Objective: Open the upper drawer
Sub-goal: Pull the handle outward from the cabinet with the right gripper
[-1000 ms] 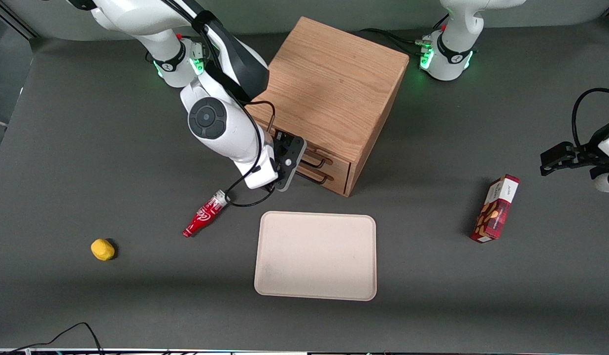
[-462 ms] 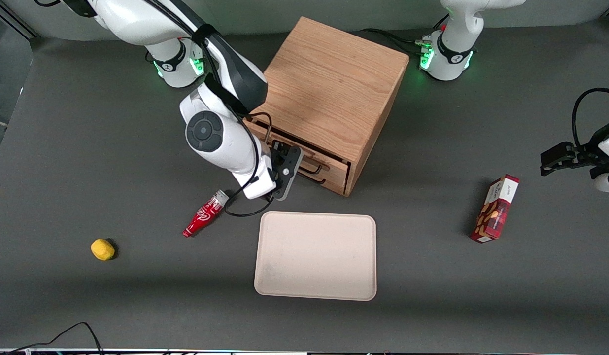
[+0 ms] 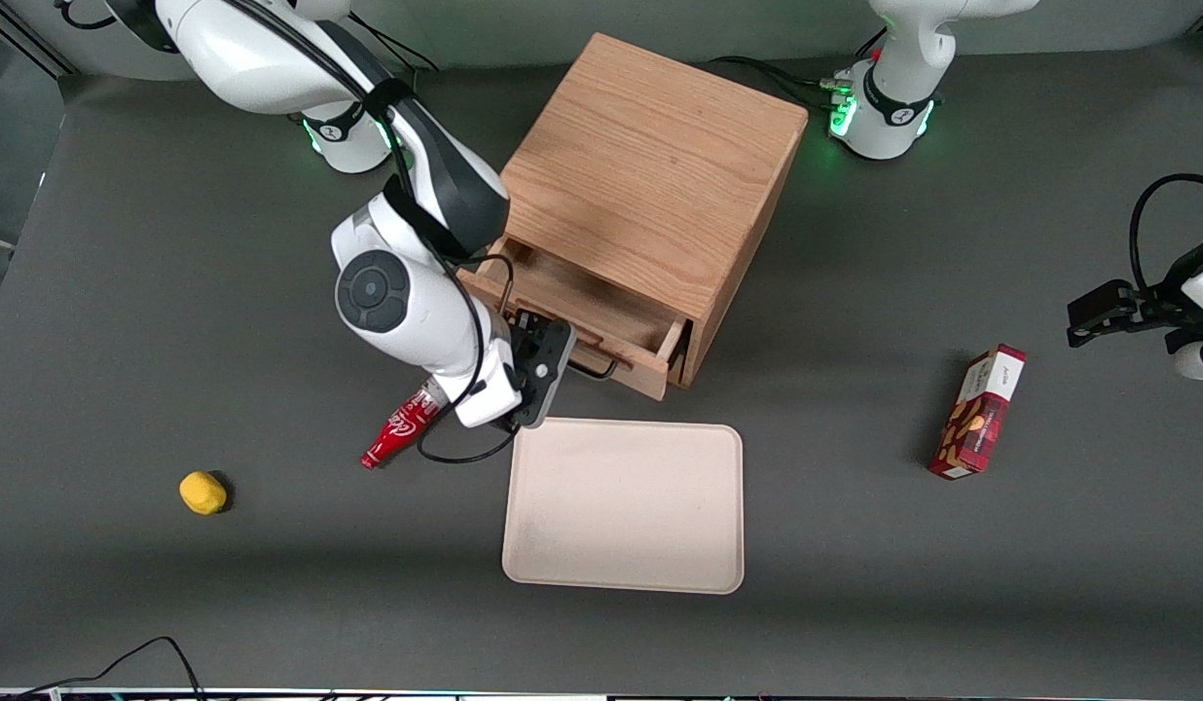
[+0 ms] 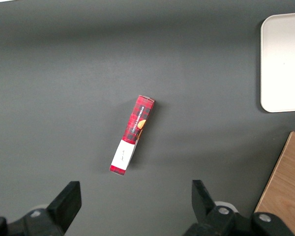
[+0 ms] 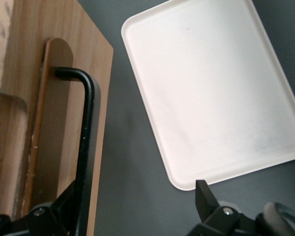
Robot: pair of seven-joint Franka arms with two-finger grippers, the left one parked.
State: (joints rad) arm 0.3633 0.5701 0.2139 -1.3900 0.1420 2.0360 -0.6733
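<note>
Dark grey table carried the oak cabinet, whose upper drawer stood partly out with the gripper at its black handle, jaws spread around the bar rather than clamped, so pulling straight along the drawer's travel seemed wise to avoid slipping off.

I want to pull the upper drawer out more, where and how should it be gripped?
Grip the upper drawer by its thin black handle, coming down from above it. The bar stands off the front, leaving room for a finger. The gripper is at the handle already.
</note>
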